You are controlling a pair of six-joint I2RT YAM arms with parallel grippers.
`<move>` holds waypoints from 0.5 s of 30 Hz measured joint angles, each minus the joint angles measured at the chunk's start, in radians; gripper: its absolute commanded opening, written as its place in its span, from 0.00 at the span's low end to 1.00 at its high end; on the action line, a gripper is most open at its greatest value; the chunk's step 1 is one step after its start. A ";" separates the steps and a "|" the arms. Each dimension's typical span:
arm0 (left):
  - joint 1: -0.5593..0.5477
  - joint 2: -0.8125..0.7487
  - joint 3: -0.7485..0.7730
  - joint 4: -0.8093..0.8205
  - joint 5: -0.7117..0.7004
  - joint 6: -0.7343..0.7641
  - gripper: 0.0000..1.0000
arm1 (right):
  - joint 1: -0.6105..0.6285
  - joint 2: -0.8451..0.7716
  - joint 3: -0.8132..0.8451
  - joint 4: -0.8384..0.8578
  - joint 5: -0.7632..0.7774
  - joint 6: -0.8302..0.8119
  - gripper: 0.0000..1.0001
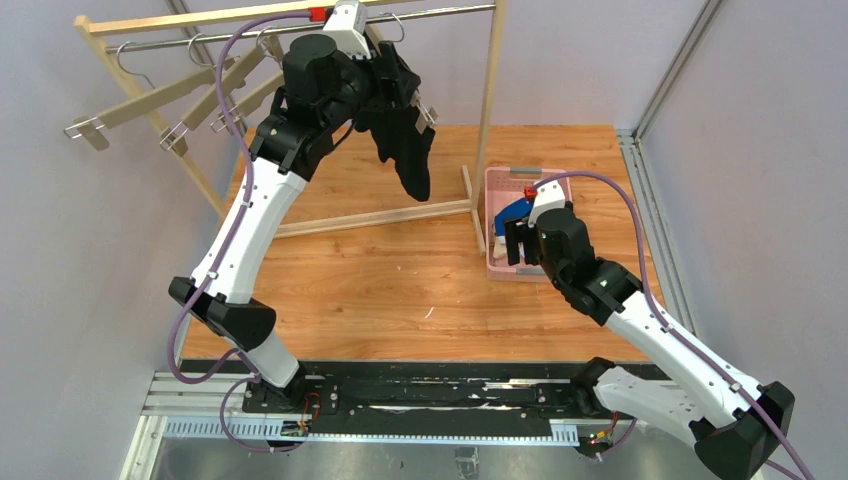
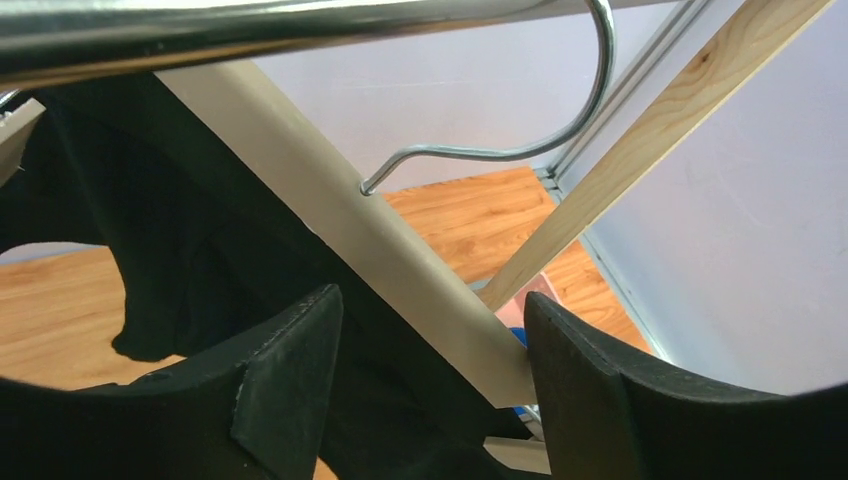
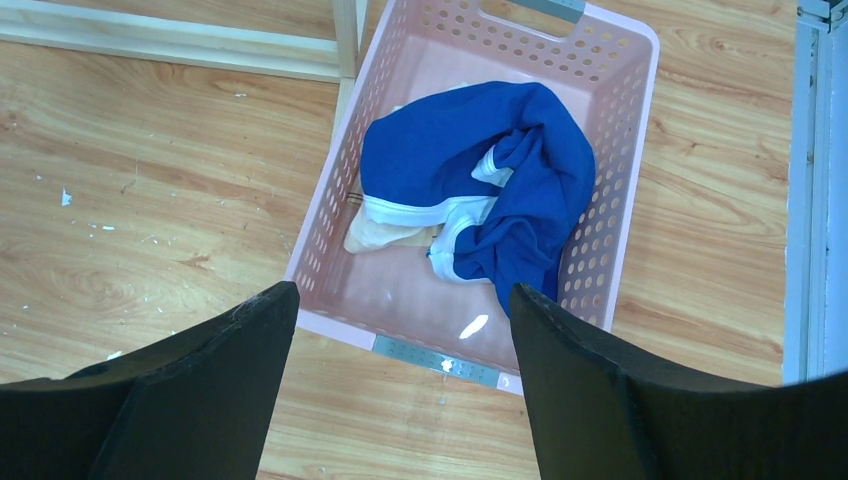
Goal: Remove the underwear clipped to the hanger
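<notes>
Fingers of the left gripper [image 2: 430, 305], spread wide, straddle the wooden hanger [image 2: 330, 220] where the black briefs [image 2: 150, 230] hang, seemingly still clipped. The right gripper [image 3: 402, 295], also wide, hovers over the pink basket [image 3: 603, 200] holding blue briefs [image 3: 470, 160] and cream briefs [image 3: 375, 235]: two off, one left.

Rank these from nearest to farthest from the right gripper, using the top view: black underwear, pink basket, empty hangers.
From the right gripper:
1. Pink basket, just beneath it on the right side of the table.
2. Black underwear, hanging up and to the left.
3. Empty hangers, far left, beyond the underwear.
</notes>
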 measured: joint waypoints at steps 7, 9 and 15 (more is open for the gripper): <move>-0.002 -0.048 -0.048 -0.011 -0.042 0.026 0.54 | 0.012 0.015 -0.001 0.000 0.002 0.003 0.79; -0.003 -0.067 -0.059 -0.020 -0.057 0.035 0.60 | 0.017 0.016 -0.001 0.000 0.004 0.003 0.79; -0.003 -0.122 -0.083 -0.034 -0.097 0.062 0.54 | 0.023 0.018 -0.001 0.000 0.008 0.003 0.79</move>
